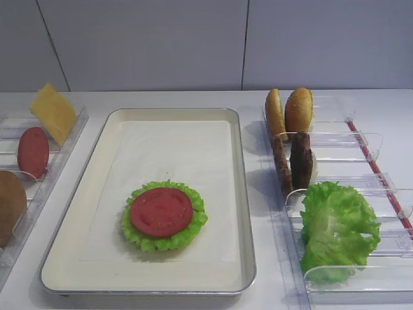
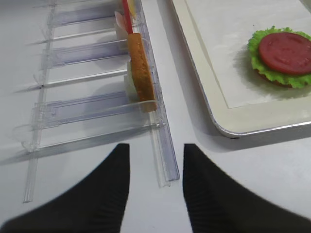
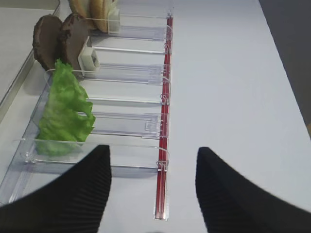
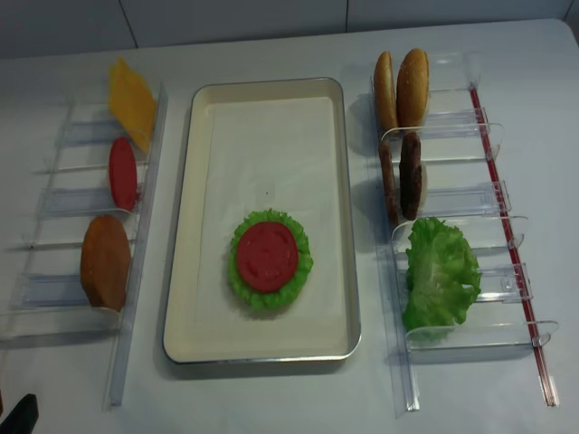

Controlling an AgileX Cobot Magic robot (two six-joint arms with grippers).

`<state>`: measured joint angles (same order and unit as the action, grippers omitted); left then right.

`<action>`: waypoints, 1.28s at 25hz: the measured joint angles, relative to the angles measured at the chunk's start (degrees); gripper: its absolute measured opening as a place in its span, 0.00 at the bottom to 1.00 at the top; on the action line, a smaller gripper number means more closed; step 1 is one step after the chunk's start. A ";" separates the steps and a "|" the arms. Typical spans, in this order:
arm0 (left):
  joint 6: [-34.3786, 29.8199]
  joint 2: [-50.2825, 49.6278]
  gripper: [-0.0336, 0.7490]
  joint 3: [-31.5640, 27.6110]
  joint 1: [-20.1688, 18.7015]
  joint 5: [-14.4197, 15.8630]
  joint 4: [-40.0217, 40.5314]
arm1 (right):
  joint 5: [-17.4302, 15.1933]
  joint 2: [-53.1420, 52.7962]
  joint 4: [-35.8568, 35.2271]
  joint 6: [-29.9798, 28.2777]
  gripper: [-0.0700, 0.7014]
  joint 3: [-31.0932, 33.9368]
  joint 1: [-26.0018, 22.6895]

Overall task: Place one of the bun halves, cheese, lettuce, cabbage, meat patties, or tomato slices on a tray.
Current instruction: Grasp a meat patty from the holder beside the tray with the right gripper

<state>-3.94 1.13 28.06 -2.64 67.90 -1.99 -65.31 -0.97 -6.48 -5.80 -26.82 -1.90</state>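
exterior high: tray (image 1: 240, 194) holds lettuce (image 1: 193, 226), tomato slice (image 1: 161, 212) | both grippers (image 3: 153, 189) (image 2: 156, 187) released

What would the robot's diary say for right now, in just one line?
tray: tomato slice on lettuce | meat patties: in right rack | left gripper: open, empty | right gripper: open, empty
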 joint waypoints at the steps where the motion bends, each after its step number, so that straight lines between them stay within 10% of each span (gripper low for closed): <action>1: 0.00 0.00 0.39 0.00 0.00 0.00 0.00 | 0.00 0.00 0.00 0.00 0.60 0.00 0.00; 17: 0.00 0.00 0.39 0.00 0.00 0.00 0.00 | 0.22 8.34 -3.56 0.00 0.60 -1.43 0.00; 32: 0.00 0.00 0.39 0.00 0.00 0.00 0.00 | -6.63 40.90 -12.85 1.39 0.64 -24.05 0.00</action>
<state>-3.94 1.13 28.06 -2.64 67.90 -1.99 -71.94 39.93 -19.33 -4.41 -50.88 -1.90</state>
